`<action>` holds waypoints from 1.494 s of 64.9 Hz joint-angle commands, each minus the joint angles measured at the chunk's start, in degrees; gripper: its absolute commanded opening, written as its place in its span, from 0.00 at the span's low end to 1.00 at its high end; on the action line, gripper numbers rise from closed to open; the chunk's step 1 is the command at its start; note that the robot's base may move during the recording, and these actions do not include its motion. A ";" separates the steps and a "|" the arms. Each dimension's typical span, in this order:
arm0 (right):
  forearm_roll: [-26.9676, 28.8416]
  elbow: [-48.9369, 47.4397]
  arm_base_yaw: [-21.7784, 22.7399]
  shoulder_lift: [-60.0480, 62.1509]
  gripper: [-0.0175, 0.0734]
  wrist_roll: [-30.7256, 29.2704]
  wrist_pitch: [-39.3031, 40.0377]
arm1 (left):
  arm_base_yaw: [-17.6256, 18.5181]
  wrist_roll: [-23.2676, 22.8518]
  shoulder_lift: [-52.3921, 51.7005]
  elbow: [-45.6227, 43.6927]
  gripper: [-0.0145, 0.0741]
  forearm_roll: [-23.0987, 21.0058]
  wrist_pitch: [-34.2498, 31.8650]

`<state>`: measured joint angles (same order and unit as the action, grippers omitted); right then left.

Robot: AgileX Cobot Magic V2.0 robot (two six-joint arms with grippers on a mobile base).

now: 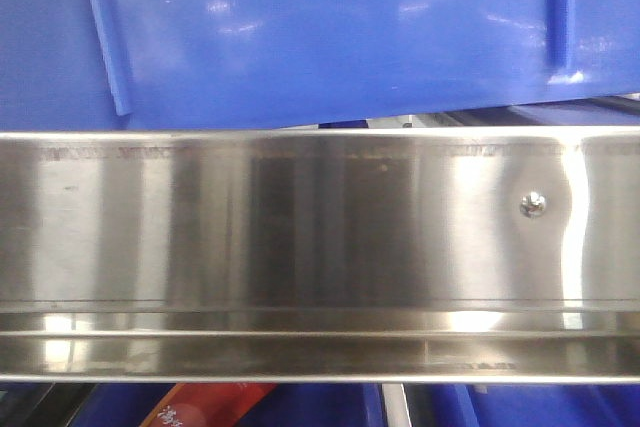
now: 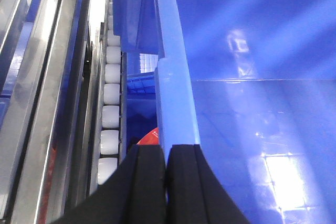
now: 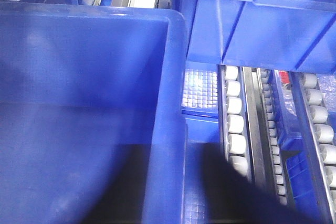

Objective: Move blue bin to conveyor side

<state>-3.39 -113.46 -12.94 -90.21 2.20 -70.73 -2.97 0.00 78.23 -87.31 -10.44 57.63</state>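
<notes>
The blue bin (image 1: 330, 27) fills the top of the front view, its ribbed wall hanging slightly tilted just above a steel rail. In the left wrist view my left gripper (image 2: 167, 182) is shut on the bin's thick rim (image 2: 176, 98), one black finger outside the wall and one inside; the bin's glossy inside (image 2: 252, 103) spreads to the right. In the right wrist view the bin (image 3: 79, 77) lies at left, and my right gripper (image 3: 176, 153) shows as two dark blurred fingers on either side of its rim (image 3: 173, 103), shut on it. The conveyor side is partly in view.
A shiny stainless rail (image 1: 320, 227) with a screw (image 1: 533, 204) crosses the front view. Rows of white rollers (image 2: 110, 114) (image 3: 234, 114) run beside the bin. Another blue crate (image 3: 252, 19) stands beyond it. A red item (image 2: 149, 137) lies below, with more blue crates underneath.
</notes>
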 commanded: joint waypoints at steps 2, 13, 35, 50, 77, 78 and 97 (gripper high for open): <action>-0.16 0.65 -0.14 -0.01 0.60 0.02 0.77 | -0.26 0.00 -0.22 -0.55 0.15 -0.64 -0.41; -0.16 3.62 -0.14 -0.01 0.60 0.02 0.77 | -0.26 0.00 -0.22 -0.55 0.15 -0.64 -0.41; -0.16 9.70 -0.14 -0.01 0.60 0.95 0.77 | -0.26 0.00 -0.22 -0.55 0.15 -0.64 -0.41; -0.16 9.68 -0.14 -0.01 0.55 2.55 0.77 | -0.26 0.00 -0.22 -0.55 0.15 -0.64 -0.41; -0.16 9.68 -0.14 -0.01 0.43 0.88 0.77 | -0.26 0.00 -0.11 -0.08 0.15 -0.64 -0.53; -0.16 9.68 -0.14 -0.01 0.43 0.54 0.77 | -0.26 0.00 -0.11 -0.09 0.15 -0.64 -0.63; 0.45 9.68 -0.14 -0.01 0.43 -0.22 0.77 | -0.26 0.00 -0.11 -0.09 0.15 -0.64 -1.72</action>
<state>-2.97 -103.87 -12.94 -90.21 2.56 -70.73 -2.97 0.00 78.23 -87.31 -10.44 57.40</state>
